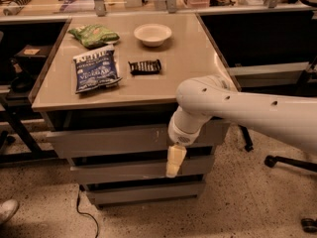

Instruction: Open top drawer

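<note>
Here, three grey drawer fronts stack beneath the tabletop's [198, 58] front edge. The top drawer [109, 142], the widest, sits directly under that edge. One gripper [175, 160] hangs below the front edge, nearer the front right corner, at the top drawer's lower rim; open or closed, I cannot tell. On top lie one white bowl [152, 33], one green bag [94, 35], one blue chip bag [96, 69] and one dark snack packet [145, 66].
</note>
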